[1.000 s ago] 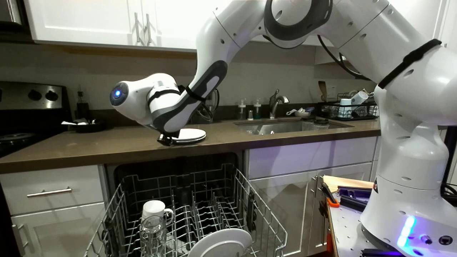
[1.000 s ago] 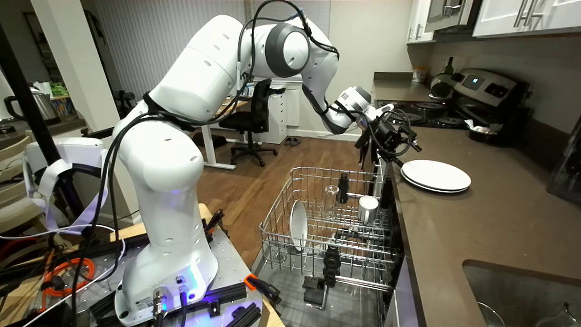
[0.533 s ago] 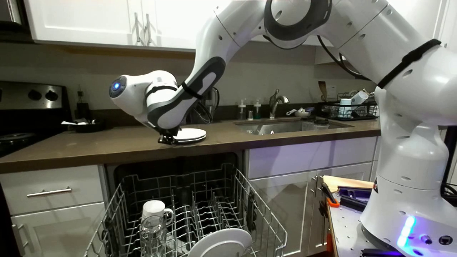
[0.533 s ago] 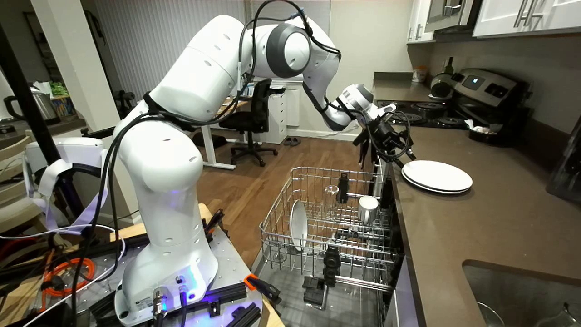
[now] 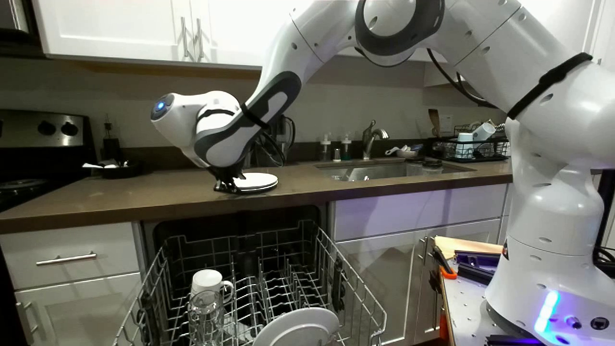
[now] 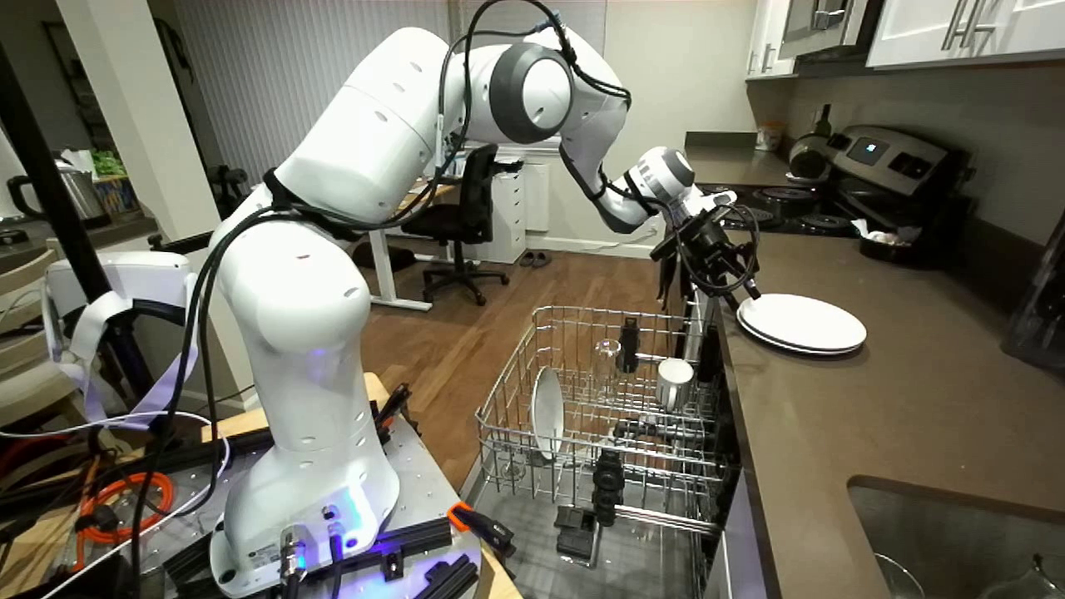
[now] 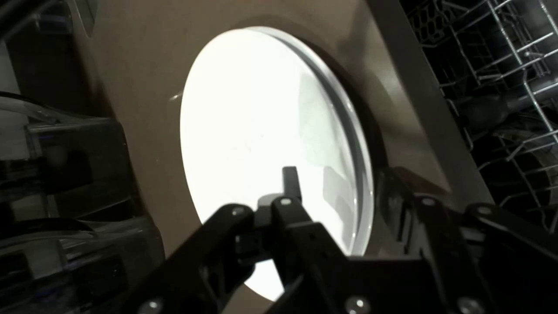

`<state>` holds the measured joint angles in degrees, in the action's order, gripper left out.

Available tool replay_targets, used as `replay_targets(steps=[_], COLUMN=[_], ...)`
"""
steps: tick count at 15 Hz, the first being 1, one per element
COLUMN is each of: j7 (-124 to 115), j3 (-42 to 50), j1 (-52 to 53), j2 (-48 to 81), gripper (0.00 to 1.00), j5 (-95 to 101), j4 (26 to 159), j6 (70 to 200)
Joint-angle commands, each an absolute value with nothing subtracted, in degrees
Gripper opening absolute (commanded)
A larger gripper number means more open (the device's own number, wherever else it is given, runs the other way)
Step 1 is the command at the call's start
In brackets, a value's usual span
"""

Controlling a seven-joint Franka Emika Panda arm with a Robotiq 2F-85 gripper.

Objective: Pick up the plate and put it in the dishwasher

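Note:
The plate [image 5: 257,179] is white, flat and round. It lies on a second white plate at the front edge of the counter, and the two rims are slightly offset in the wrist view [image 7: 244,126]. My gripper [image 7: 340,181] is open at the near rim. One finger [image 7: 291,183] is over the plate's top face; the other is outside the rim, on the counter-edge side. Its fingertips also show beside the plate in an exterior view [image 6: 743,297]. The dishwasher [image 5: 202,228] is open below the counter with its wire rack [image 6: 582,309] pulled out.
In the rack are a larger upright white plate [image 5: 298,326], a white mug [image 5: 206,279] and a clear glass [image 5: 205,312]. The counter edge [image 6: 753,499] runs along the rack's side. The sink [image 6: 940,507] and stove [image 6: 786,200] lie along the counter.
The wrist has tilted and the gripper has moved slightly in toward the plate's rim. The stacked plates have shifted very slightly away from the gripper. The rack and its contents have not moved.

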<state>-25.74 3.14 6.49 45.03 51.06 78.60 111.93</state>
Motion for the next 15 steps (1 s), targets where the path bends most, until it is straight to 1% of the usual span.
replay_targets(steps=[1, 2, 3, 4, 6, 7, 8, 10, 11, 12, 13, 14, 15], j7=[-22.5, -22.3, -22.3, -22.2, -22.1, -22.1, -22.1, -22.2, -22.1, -22.2, -22.2, -22.2, -22.3], j3=[3.5, 3.5, 3.6, 3.6, 3.7, 3.7, 3.7, 3.8, 3.8, 3.8, 3.9, 3.9, 3.9], j1=[6.1, 6.2, 6.2, 6.3, 6.3, 6.4, 6.4, 6.5, 6.5, 6.5, 6.5, 6.6, 6.6], j2=[45.5, 45.5, 45.4, 45.3, 45.1, 45.1, 45.0, 45.0, 44.9, 44.9, 44.8, 44.8, 44.7], gripper=[0.36, 0.38, 0.34, 0.42, 0.46, 0.47, 0.54, 0.52, 0.54, 0.33, 0.32, 0.34, 0.33], j5=[49.0, 48.9, 48.5, 48.4, 48.4, 48.3, 48.4, 48.4, 48.5, 48.5, 48.5, 48.6, 48.7], j4=[77.2, 77.2, 77.3, 77.3, 77.3, 77.3, 77.2, 77.1, 77.1, 77.0, 77.0, 76.9, 76.8], j6=[112.9, 113.0, 113.1, 113.2, 113.4, 113.5, 113.5, 113.6, 113.7, 113.7, 113.7, 113.7, 113.7])
